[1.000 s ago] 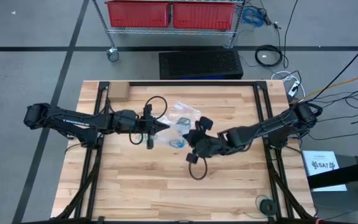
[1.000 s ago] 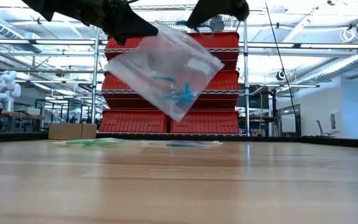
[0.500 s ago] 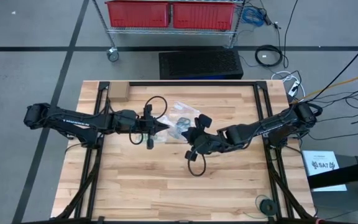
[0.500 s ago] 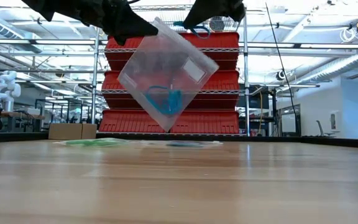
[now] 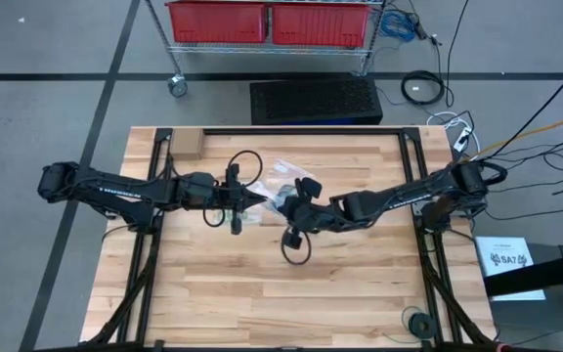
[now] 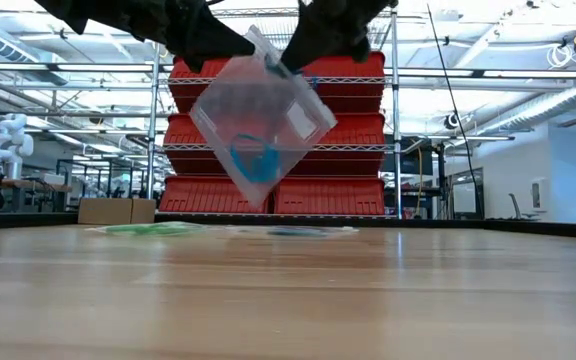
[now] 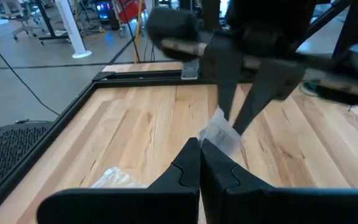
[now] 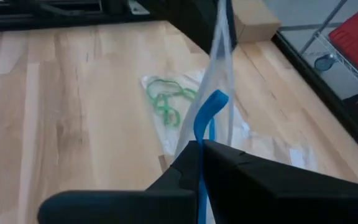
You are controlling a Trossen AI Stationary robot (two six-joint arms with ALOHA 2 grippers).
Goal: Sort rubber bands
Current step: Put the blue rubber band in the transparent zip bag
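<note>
Both arms meet over the middle of the wooden table (image 5: 262, 284), nearer its far edge, with a clear flat plastic bag (image 6: 260, 120) hanging in the air between them. The left gripper (image 6: 230, 45) is pinched shut on the bag's upper corner. The right gripper (image 6: 298, 55) is also closed, and its tips sit at the bag's top edge; the right wrist view shows a bright blue rubber band (image 8: 207, 115) running down into its closed fingers, so it seems to be holding that band at the bag's mouth.

More blue rubber bands (image 6: 253, 158) sit bunched in the bag's low corner. A 2nd clear bag with thin green rubber bands (image 8: 166, 99) lies flat on the table toward the far edge, approx. under the arms.

Step in hand, by the look of it: feeding 1 blue band into the clear bag while the left arm holds it up.

Next move probably needs the right fingers to push a bit deeper past the opening, then part so the band drops, w/ the left grip kept firm so the bag doesn't twist or slip.
</note>
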